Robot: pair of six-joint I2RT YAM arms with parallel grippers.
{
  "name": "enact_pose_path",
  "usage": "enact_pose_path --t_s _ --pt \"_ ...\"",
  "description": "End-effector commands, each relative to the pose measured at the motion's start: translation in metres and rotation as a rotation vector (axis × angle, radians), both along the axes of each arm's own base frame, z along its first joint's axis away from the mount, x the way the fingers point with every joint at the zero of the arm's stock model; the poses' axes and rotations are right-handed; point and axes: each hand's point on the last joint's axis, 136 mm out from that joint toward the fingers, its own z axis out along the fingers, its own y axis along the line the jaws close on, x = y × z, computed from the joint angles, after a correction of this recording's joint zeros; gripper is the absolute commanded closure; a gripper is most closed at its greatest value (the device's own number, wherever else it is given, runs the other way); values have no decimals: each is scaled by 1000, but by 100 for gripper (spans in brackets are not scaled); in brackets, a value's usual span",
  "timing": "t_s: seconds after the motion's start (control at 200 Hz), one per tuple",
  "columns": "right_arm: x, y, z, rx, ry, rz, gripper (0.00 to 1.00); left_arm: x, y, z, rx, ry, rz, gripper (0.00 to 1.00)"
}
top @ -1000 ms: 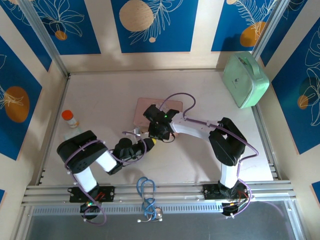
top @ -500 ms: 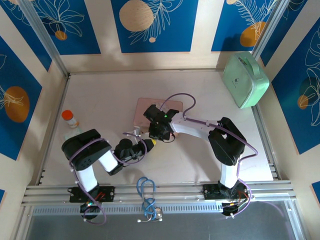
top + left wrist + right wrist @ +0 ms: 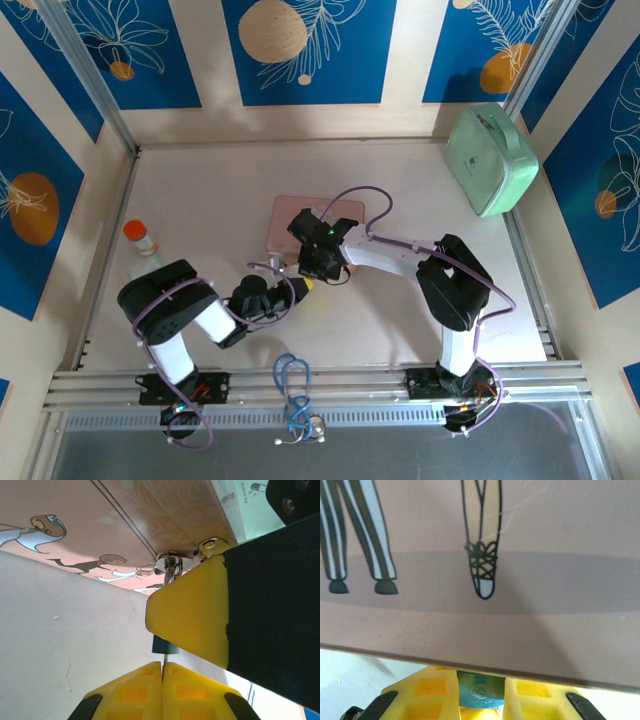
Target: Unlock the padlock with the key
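Teal padlock (image 3: 481, 690) metal sits pinched between the yellow fingers of my right gripper (image 3: 480, 702), just under the near edge of the pink tin (image 3: 545, 630). The lock's silvery shackle (image 3: 170, 575) hooks through the clasp (image 3: 210, 546) on that same edge. My left gripper (image 3: 162, 676) is just below the tin as well, jaws pressed together on the thin key (image 3: 162, 661), whose tip meets the padlock's underside. Seen from above, both my grippers crowd close together at the tin's near side.
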Motion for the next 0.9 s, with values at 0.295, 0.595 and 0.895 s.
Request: enact_pose_path --t_s 0.295,0.595,0.895 --pt "-26 4 -15 16 143 -54 100 11 -9 28 198 -172 1 100" --pt "-35 8 -16 107 281 -105 100 11 -7 43 723 -373 45 100" --pt "-36 12 -16 194 357 -131 100 -3 -29 35 1000 -592 30 100"
